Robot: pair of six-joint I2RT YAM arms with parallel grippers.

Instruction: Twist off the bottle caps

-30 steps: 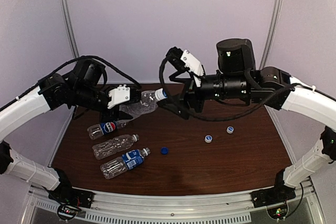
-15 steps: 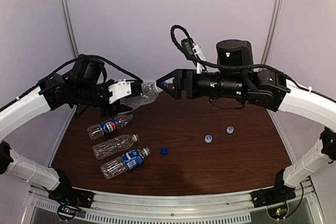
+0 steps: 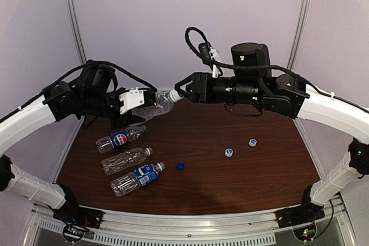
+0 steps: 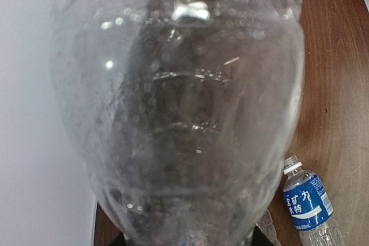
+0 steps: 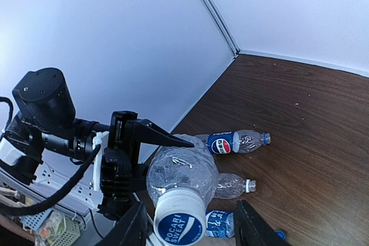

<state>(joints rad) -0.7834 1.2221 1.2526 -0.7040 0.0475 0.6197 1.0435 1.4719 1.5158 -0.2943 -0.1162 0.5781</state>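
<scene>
My left gripper [image 3: 147, 108] is shut on a clear crinkled bottle [image 3: 162, 104], holding it in the air on its side with the neck pointing right. In the left wrist view that bottle [image 4: 179, 102] fills the frame and hides the fingers. Its white cap [image 3: 173, 95], with a blue printed top [image 5: 180, 220], is on the neck. My right gripper [image 3: 180, 91] faces the cap end-on, open. Its fingers [image 5: 136, 227] straddle the cap, the left one close beside it and the right one still a gap away.
Three bottles lie at the table's left: a Pepsi one [image 3: 119, 140], an unlabelled one [image 3: 126, 160] and a blue-labelled one [image 3: 136, 179]. Loose caps lie on the wood: dark blue [image 3: 180, 165] and two white [image 3: 229, 152] [image 3: 252, 142]. Walls enclose the table.
The right wrist has turned and shifted slightly, level with the cap, and its jaws have narrowed around it. The left arm raised the bottle slightly, then held still.
</scene>
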